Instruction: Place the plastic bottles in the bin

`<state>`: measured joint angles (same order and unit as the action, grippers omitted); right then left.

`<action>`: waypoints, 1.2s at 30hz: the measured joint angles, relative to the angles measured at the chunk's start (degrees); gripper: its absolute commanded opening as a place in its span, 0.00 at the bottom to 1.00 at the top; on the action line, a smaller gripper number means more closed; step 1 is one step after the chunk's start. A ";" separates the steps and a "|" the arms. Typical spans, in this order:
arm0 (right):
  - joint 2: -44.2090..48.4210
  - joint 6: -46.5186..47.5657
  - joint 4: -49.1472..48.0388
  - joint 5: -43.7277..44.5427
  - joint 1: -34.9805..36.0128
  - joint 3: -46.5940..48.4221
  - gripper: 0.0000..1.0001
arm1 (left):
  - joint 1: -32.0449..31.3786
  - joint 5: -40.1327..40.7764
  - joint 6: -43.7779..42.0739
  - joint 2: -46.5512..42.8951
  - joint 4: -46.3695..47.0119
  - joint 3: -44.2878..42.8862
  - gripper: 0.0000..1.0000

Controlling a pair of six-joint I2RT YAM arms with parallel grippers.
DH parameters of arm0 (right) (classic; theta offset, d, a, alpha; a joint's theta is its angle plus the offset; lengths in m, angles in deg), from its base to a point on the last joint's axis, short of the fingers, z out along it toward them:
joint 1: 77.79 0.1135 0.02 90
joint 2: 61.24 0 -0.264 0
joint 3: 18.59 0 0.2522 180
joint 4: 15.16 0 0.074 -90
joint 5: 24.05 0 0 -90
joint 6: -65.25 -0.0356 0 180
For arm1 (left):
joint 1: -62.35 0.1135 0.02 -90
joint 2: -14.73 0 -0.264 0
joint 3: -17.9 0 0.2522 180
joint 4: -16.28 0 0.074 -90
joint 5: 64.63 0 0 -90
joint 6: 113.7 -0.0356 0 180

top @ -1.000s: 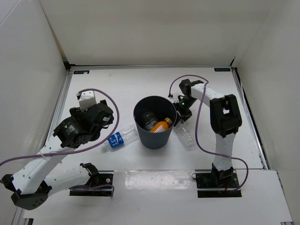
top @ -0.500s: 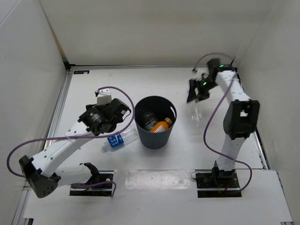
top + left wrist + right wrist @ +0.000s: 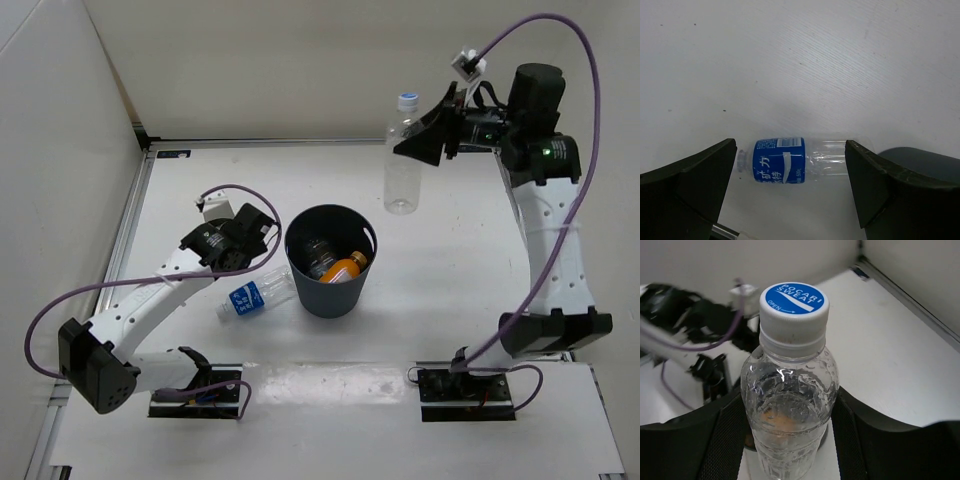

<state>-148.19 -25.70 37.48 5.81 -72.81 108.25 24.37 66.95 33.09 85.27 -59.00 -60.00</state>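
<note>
As it hangs upright, the clear bottle (image 3: 790, 410) looks wet inside.

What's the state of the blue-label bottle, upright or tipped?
Tipped. The blue-label bottle lies on its side on the table, beside the bin, not in it.

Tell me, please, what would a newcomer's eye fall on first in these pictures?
First, the clear bottle, held upright high above the far right of the table in the shut jaws of the right arm. Next, the dark bin at the centre, with an orange bottle inside. Last, the blue-labelled bottle lying on its side just left of the bin, below the open jaws of the left arm.
</note>
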 measured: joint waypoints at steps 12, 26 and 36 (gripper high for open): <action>2.60 20.24 3.65 -10.51 15.45 -12.87 0.00 | 7.15 -9.09 11.32 -5.95 4.07 9.33 1.00; 0.85 29.27 4.37 -7.98 22.05 -14.80 0.90 | 8.20 -13.90 23.54 -4.61 6.73 11.39 1.00; -0.17 12.02 -12.39 -0.87 15.19 -13.64 0.90 | 7.89 -19.69 42.40 0.44 2.01 9.42 1.00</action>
<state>-148.37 -13.68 25.08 4.94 -57.62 94.61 32.26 47.26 75.49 85.71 -56.98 -50.58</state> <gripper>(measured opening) 0.904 1.000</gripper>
